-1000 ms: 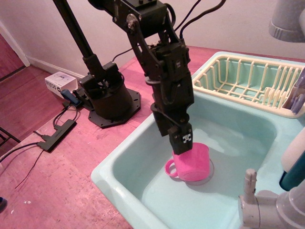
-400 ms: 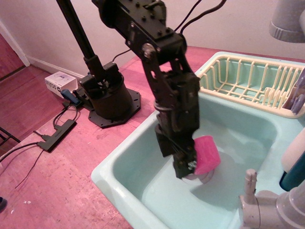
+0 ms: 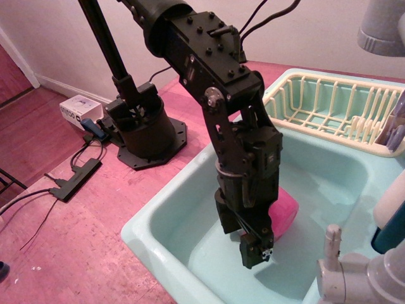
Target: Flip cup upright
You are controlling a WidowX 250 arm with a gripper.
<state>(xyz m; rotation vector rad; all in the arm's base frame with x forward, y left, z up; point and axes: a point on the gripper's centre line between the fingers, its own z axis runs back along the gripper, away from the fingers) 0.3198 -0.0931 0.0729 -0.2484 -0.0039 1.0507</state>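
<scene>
over the glossy teal sink (image 3: 190, 209), black pincer (image 3: 258, 248) grips the tilted smooth pink cup (image 3: 285, 212).

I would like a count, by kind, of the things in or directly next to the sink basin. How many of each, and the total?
Pink cup, held in the gripper: 1
Cream dish rack: 1
Grey faucet: 1
Teal sink: 1
White-and-teal bottle: 1
Total: 5
</scene>
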